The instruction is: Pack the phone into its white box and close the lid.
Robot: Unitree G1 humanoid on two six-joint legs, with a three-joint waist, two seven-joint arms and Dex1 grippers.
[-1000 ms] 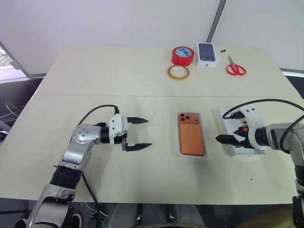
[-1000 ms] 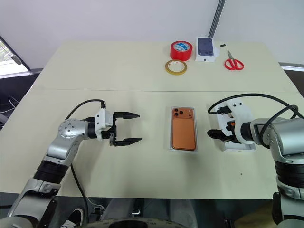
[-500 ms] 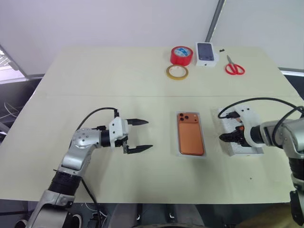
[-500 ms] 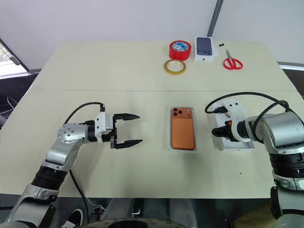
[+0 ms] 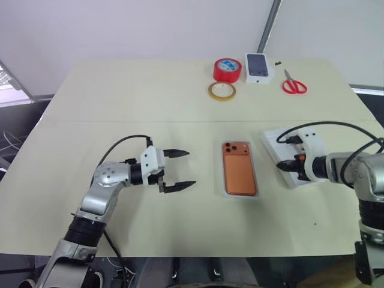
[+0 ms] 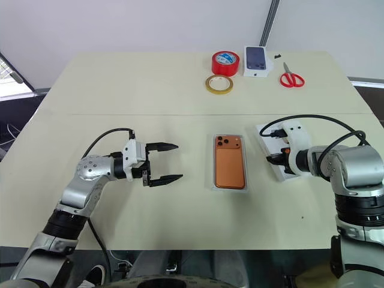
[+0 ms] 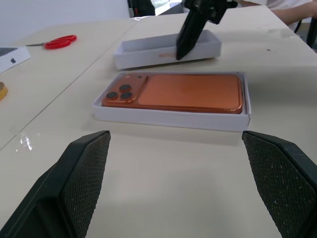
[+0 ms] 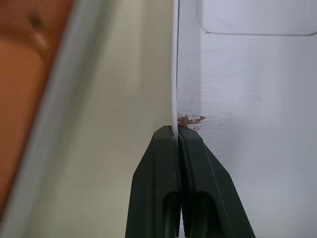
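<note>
Right gripper (image 8: 177, 130): the two black fingers are pressed together on the thin near side wall of the lid (image 6: 281, 161), one inside the wall and one outside. The lid lies mouth-up on the table (image 5: 120, 96), turned at an angle, to the right of the white box (image 5: 240, 195) and apart from it. Whether it is lifted off the surface cannot be judged from the head views.

Left gripper (image 5: 179, 170): jaws spread wide, holding nothing and touching nothing. It hangs level just above the table, pointing toward the white box, well to its left.

The phone (image 5: 240, 175) lies flat inside the white box, lens cluster toward the far end, at the centre of the table.

Count of items on the table:
- one phone
- one white box
- one lid
- one red tape roll (image 5: 228, 69)
- one clear tan tape roll (image 5: 222, 91)
- one small white box with a dark phone picture (image 5: 258, 66)
- one pair of red-handled scissors (image 5: 294, 85)

All four loose items sit along the far edge.
</note>
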